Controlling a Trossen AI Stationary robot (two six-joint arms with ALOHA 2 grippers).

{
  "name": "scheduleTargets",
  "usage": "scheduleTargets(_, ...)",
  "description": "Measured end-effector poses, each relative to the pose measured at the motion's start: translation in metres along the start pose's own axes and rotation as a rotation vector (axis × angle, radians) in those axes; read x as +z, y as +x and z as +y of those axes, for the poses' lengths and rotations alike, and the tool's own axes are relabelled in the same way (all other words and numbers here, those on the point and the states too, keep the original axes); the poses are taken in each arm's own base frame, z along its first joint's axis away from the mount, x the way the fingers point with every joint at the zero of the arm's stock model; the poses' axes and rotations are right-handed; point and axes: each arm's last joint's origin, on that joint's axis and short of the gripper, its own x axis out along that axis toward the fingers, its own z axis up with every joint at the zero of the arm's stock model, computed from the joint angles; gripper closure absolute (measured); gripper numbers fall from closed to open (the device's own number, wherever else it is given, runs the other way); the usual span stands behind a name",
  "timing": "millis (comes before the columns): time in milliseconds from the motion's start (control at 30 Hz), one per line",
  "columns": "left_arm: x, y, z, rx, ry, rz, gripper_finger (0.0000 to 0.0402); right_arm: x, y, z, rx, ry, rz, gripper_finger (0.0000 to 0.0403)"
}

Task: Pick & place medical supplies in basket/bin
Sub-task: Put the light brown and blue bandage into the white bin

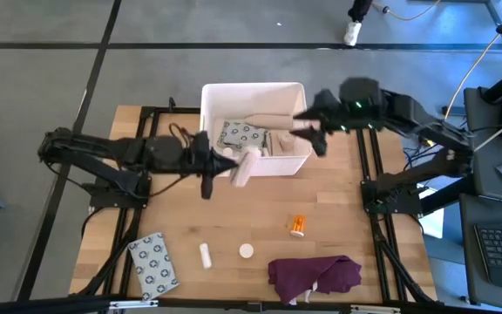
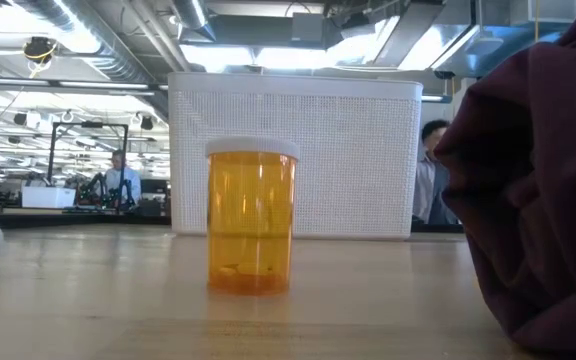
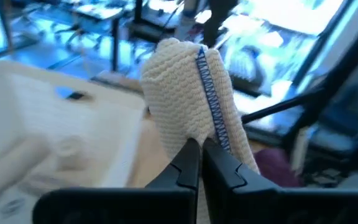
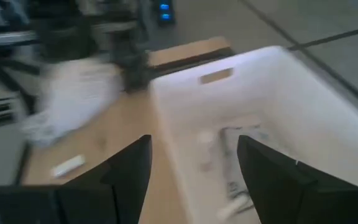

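My left gripper (image 1: 223,166) is shut on a cream knitted bandage roll with a blue stitched line (image 3: 194,93). It is just off the near wall of the white bin (image 1: 255,92). The roll also shows in the high view (image 1: 244,166) and the right wrist view (image 4: 73,99). My right gripper (image 4: 194,168) is open and empty over the bin's right rim (image 1: 308,131). A patterned packet (image 1: 242,135) and beige rolls (image 1: 268,120) lie in the bin. An orange pill bottle (image 1: 297,226) stands on the table and also shows in the low view (image 2: 252,220). My left gripper pinches the bandage roll between its two fingers (image 3: 188,165), at the roll's end nearest the gripper (image 3: 211,134). The fingers come about level from the table's left. The rest of the roll sticks out beyond the fingertips toward the bin.
On the near part of the table lie a white tube (image 1: 206,255), a small white round piece (image 1: 247,251), a patterned packet (image 1: 153,262) and a dark purple cloth (image 1: 315,275). The cloth fills the right of the low view (image 2: 538,180). People sit in the room behind.
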Motion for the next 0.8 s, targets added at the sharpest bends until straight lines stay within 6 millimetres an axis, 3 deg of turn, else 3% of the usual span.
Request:
scheduleTargets(167, 0.016, 0.009, 0.018, 0.072, 0.079, 0.062, 0.0399, -0.023, -0.025, 0.036, 0.189, -0.004, -0.022, 0.0166)
scheduleTargets(367, 0.049, 0.036, 0.047, 0.067, 0.168, 0.057, 0.0399, -0.055, -0.024, 0.065, 0.236, 0.072, -0.012, 0.0166)
scheduleTargets(600, 0.066, 0.089, 0.097, 0.162, 0.239, 0.145, 0.0399, -0.097, -0.005, 0.097, 0.327, 0.048, 0.039, 0.0166)
scheduleTargets(800, 0.053, 0.143, 0.141, 0.196, 0.232, 0.283, 0.0399, -0.137, 0.008, 0.124, 0.425, 0.035, 0.027, 0.0166)
